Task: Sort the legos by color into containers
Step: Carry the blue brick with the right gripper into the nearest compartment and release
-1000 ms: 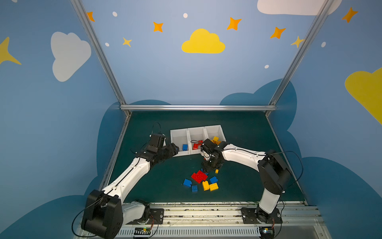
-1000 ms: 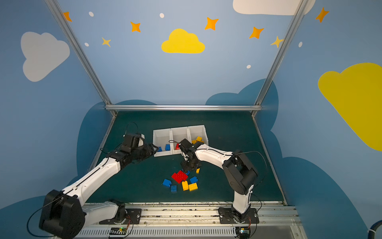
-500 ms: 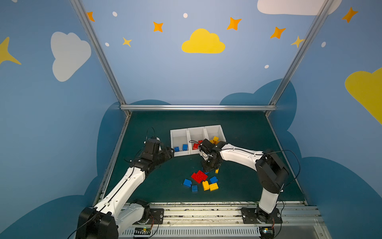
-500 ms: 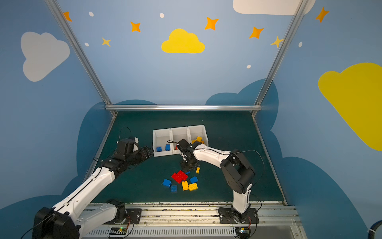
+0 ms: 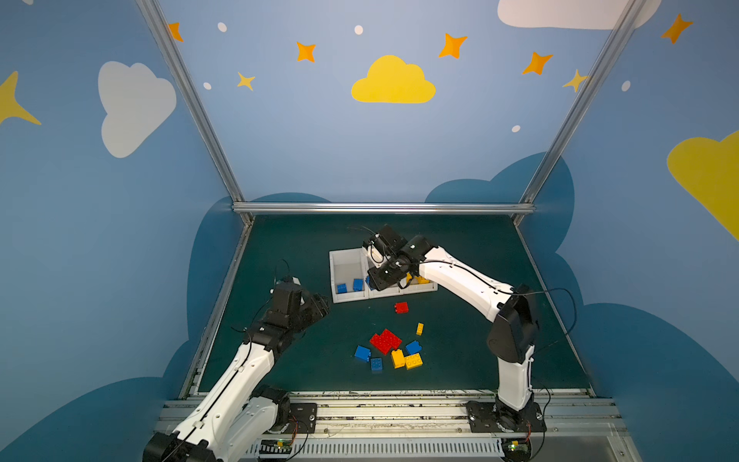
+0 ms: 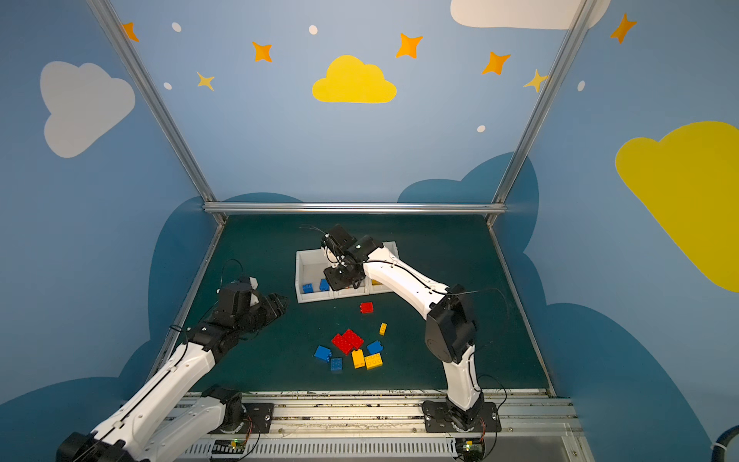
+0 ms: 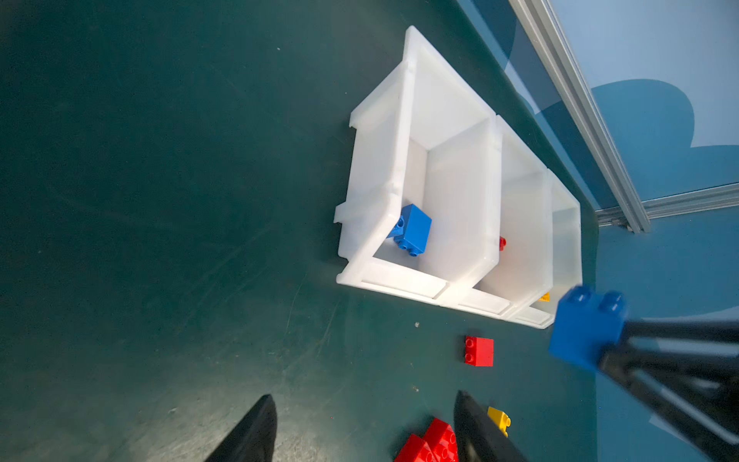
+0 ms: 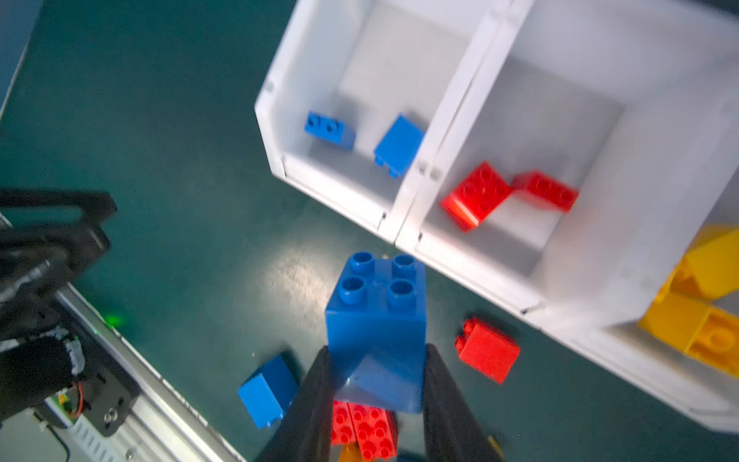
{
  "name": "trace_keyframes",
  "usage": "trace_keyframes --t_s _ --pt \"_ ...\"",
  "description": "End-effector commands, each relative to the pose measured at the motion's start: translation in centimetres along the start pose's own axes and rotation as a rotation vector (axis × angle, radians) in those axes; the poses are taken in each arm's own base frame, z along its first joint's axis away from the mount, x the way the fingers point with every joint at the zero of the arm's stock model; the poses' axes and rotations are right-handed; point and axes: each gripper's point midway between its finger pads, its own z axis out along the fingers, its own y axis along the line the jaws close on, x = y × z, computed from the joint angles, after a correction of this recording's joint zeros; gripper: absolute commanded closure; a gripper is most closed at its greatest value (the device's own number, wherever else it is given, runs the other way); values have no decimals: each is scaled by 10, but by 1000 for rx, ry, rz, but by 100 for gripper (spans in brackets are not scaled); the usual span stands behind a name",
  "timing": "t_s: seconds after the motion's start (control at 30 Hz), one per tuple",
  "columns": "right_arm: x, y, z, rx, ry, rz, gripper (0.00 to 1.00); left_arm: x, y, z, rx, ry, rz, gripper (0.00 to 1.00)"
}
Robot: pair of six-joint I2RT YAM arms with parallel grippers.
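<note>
three white bins [image 5: 348, 297], six blue bricks [image 5: 362, 353], five red bricks [image 5: 401, 307]; yellow bricks [image 5: 413, 361] partly hidden, uncounted.

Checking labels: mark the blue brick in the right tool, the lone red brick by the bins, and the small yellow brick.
blue brick [image 8: 376, 320], right wrist view, face below its studs
lone red brick [image 5: 401, 307], in a top view, its middle
small yellow brick [image 5: 419, 328], in a top view, its middle

Open mat [image 5: 280, 248] left of white bins [image 5: 348, 298], lone red brick [image 5: 401, 307] before them, brick cluster [image 5: 385, 341] nearer front
</note>
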Motion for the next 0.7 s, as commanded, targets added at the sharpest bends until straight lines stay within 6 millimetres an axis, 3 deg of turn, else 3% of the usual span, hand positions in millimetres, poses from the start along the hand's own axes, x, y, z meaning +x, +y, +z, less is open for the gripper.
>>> trace_keyframes --t_s 0.0,0.1,0.3,0.47,0.53,0.67 --pt "-14 -5 25 17 40 -58 72 5 8 -3 -14 3 -30 30" --pt "-40 -5 44 8 4 -98 73 10 10 -3 -8 17 -43 30" --pt "-62 -7 78 12 -70 -133 68 24 15 -2 -1 60 -64 30" --pt "-70 -6 78 7 -135 -124 39 29 21 -1 -9 69 -75 29" --pt "-73 -6 75 5 -162 -125 33 29 22 0 -13 70 -75 29" --pt "-76 -4 64 -4 -185 -122 30 29 20 1 -11 76 -72 28"
